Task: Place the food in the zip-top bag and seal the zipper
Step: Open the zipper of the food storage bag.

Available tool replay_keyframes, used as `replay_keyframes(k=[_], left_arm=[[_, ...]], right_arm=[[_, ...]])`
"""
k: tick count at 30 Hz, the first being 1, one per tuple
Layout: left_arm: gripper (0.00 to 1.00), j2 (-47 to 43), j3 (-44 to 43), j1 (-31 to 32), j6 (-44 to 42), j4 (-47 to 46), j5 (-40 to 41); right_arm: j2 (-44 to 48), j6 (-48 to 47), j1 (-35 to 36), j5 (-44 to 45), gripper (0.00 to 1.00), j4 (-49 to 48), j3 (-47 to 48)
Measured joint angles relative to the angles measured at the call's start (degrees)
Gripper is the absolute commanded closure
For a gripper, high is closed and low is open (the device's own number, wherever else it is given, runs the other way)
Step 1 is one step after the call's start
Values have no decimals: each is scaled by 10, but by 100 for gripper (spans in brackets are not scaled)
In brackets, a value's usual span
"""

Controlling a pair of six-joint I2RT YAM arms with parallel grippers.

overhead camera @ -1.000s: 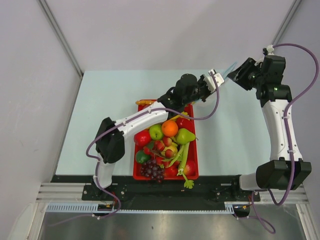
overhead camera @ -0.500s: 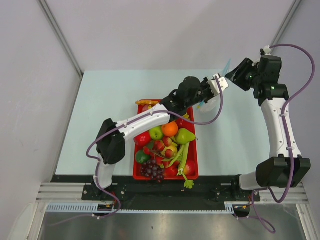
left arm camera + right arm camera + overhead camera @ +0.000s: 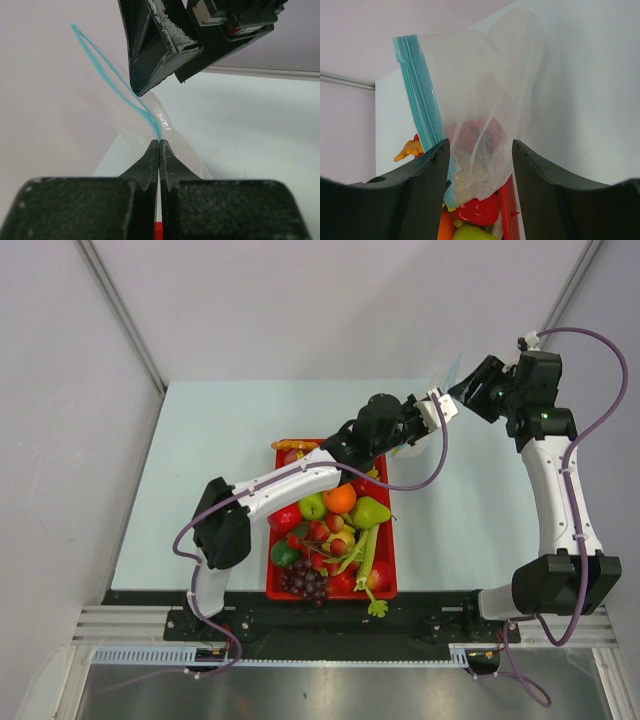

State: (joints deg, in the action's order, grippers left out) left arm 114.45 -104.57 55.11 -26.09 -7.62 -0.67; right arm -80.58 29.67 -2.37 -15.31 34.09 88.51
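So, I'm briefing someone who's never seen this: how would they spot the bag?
Start at the red tray of toy fruit on the table. Past its far right corner, the left gripper pinches the bag up in the air. It alone is see-through, with a teal strip along its mouth.

Bag (image 3: 485, 100) thin clear plastic, crinkly, shiny, zipper (image 3: 417, 90) teal plastic strip w/ fine ribs, toy fruit (image 3: 335, 530) smooth glossy plastic, tray (image 3: 390, 555) red plastic, surface (image 3: 230, 460) pale, smooth, matt, right fingers (image 3: 160, 45) black, matt, scuffed whitish
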Motion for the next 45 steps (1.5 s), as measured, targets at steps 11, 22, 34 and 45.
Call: replay_keyframes(k=[11,22,34,45], left_arm=[[100,6,2,0,0,0,0],[100,6,17,0,0,0,-1],[100,6,38,0,0,-9,-2],[100,1,45,0,-1,-12,-2]], right_arm=[[1,-17,-16,-15,49,17,25],[2,-38,16,13,56,39,31],[-3,-49,37,47,59,51,31],[-7,-54,42,72,66,56,14]])
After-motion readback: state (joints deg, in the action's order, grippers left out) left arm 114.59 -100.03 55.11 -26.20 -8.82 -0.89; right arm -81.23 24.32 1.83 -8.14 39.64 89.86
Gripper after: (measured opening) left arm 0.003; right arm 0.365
